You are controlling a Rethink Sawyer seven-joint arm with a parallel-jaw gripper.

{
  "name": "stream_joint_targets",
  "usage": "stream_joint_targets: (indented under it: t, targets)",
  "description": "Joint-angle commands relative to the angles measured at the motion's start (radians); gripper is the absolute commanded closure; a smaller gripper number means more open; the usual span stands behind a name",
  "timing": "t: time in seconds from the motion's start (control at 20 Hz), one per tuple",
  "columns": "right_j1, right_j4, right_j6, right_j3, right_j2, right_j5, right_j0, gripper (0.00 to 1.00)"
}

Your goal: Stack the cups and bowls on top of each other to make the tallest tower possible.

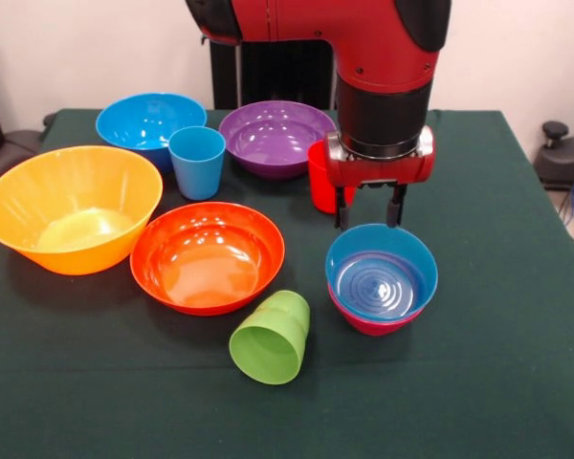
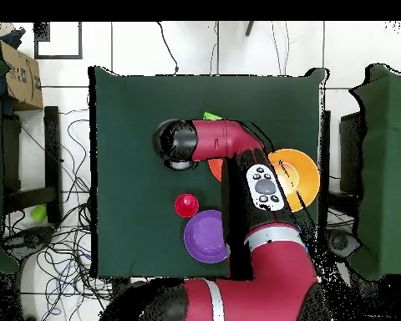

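Nearest the camera, the green cup (image 1: 271,338) lay on its side with its mouth toward the front edge of the table (image 1: 478,382); it would need righting before it could go on any pile. Just behind it to one side sat the red-orange bowl (image 1: 208,256), upright and empty, touching or nearly touching the big yellow-orange bowl (image 1: 72,207) beside it.

On the other side stood the only stack so far: the small blue bowl (image 1: 382,274) nested in the small magenta bowl (image 1: 364,322), whose rim just peeked out below. The gripper (image 1: 369,212) hung directly over the far rim of this pair, its two fingers apart and holding nothing, which suggested it was there either to grasp the rim or had just let go.

Farther back, the red cup (image 1: 319,177) stood partly hidden behind the gripper, the light blue cup (image 1: 197,161) upright between the large blue bowl (image 1: 145,121) and purple bowl (image 1: 275,137). These looked like loose stock waiting to be stacked.
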Motion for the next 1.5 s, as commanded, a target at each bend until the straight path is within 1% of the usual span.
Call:
stream_joint_targets:
  t: [0.05, 0.55, 0.95, 1.5]
  targets:
    - [0.06, -0.03, -0.026, -0.038, 0.058, 0.005, 0.02, 0.0]
    - [0.07, -0.034, -0.024, -0.049, 0.056, -0.006, 0.021, 0.0]
    - [0.089, -0.046, -0.027, -0.053, 0.054, -0.033, 0.023, 0.0]
    - [0.107, -0.052, -0.035, -0.067, 0.054, -0.033, 0.025, 0.0]
